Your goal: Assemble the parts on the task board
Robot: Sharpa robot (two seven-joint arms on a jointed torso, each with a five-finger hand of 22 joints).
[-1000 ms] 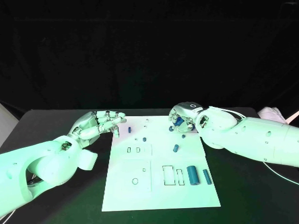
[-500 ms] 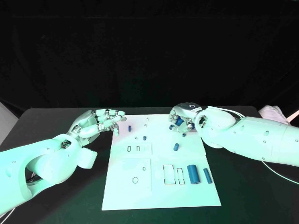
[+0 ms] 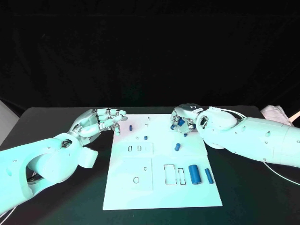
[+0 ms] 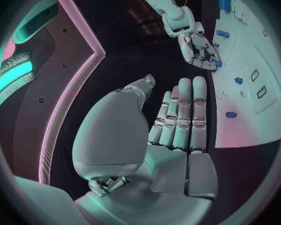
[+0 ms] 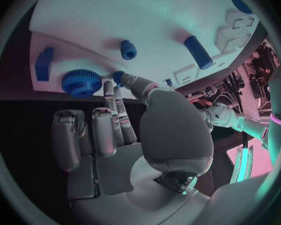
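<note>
While the left hand (image 3: 99, 123) hovers at the white rectangular task board's (image 3: 123, 192) far left corner, its silver fingers are loosely spread and hold nothing; the left wrist view shows them straight and side by side, above the black table just off the board's edge. A small blue block (image 3: 131, 128) stands on the board just beside those fingertips, and a small blue peg (image 3: 145, 138) lies a little nearer the robot. Further right, a short blue cylinder (image 3: 177, 147) lies near the board's middle, and two larger blue cylinders (image 3: 194, 175) lie side by side by the rectangular slots at the near right.

At the board's far right edge the right hand (image 3: 183, 121) closes its thumb and fingertips on a small blue piece beside a blue toothed gear (image 5: 81, 82). From the head view the fingers seem to close round the gear, but the right wrist view shows thumb and fingertips at the small piece, with the gear outside the grasp; I cannot tell whether the piece is truly held.

The risk, I judge, lies there: a shallow pinch on the small piece could let it slip or tilt on lifting and roll off the edge. The left hand, so near the block, could also knock it over.
</note>
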